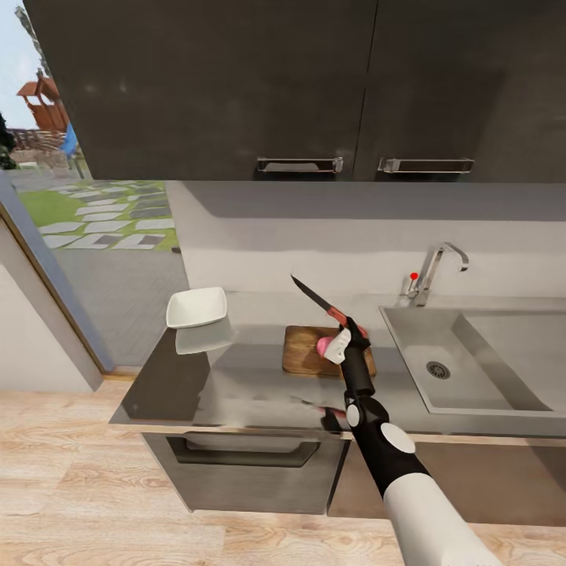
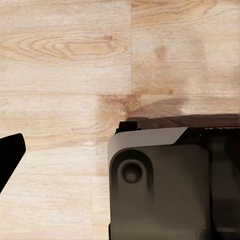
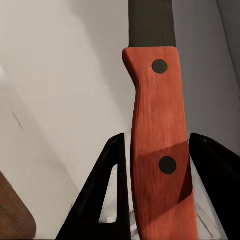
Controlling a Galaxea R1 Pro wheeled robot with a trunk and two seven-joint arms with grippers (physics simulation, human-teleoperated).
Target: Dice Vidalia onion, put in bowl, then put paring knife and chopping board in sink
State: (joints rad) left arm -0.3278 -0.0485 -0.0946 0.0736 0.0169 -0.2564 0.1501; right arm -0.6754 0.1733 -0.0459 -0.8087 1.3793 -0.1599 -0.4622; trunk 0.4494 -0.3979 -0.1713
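1. One white bowl point(image 1: 196, 307) sits at the far left end of the countertop point(image 1: 181, 377), well left of the chopping board point(image 1: 303, 350), and its reflection shows on the grey surface just in front of it.
2. The chopping board lies flat on the countertop between the bowl and the sink point(image 1: 487, 393), just left of the basin's edge; a small pink object point(image 1: 323, 343) rests on it beside the gripper.
3. The right gripper point(image 1: 348, 330) hangs over the board's right part, its fingers point(image 3: 102, 200) clamped on the red handle of the paring knife point(image 3: 160, 150), whose dark blade slants up and to the left.
4. The sink, right of the board, shows its round drain and its faucet point(image 1: 435, 271) behind.
5. The left gripper's state cannot be told; its wrist view shows wooden floor point(image 2: 65, 60).
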